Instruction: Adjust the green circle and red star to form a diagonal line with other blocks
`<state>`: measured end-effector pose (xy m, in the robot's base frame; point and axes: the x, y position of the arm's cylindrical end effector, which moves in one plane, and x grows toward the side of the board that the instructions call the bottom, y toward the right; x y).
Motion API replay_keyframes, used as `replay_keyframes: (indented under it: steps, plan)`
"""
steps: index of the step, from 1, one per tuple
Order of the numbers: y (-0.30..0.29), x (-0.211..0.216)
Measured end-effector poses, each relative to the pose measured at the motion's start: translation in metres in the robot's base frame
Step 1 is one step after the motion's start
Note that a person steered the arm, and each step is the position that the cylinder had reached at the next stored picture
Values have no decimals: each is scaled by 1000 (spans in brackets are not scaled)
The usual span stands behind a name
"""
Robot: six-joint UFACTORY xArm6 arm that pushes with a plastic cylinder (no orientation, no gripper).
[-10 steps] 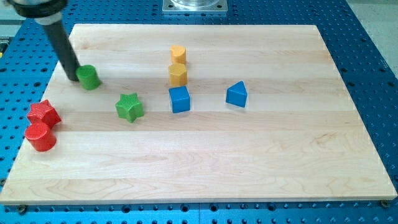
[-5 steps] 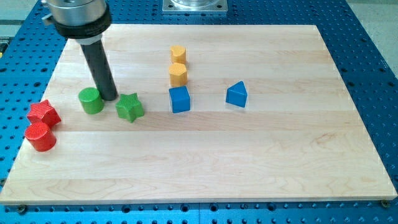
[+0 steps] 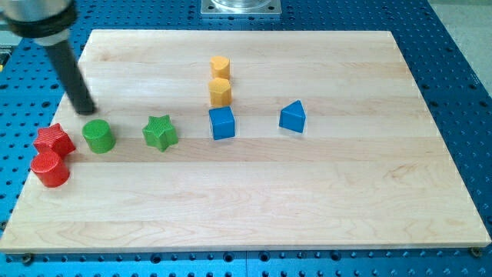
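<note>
The green circle stands near the board's left side, just right of the red star. A red cylinder touches the red star from below. The green star lies to the right of the green circle. My tip rests on the board just above and left of the green circle, a small gap apart from it.
A blue cube and a blue triangular block lie mid-board. Two yellow blocks stand stacked in a column above the cube. The wooden board sits on a blue perforated table.
The green circle has slid down and left, from upper left towards the red star. My tip went right of it, between it and the green star, then back to its upper left.
</note>
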<state>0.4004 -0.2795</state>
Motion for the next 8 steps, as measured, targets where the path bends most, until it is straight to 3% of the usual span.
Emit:
replay_keyframes:
  steps: [1,3,8]
  plan:
    - [-24,13]
    - [-26,14]
    - [-25,74]
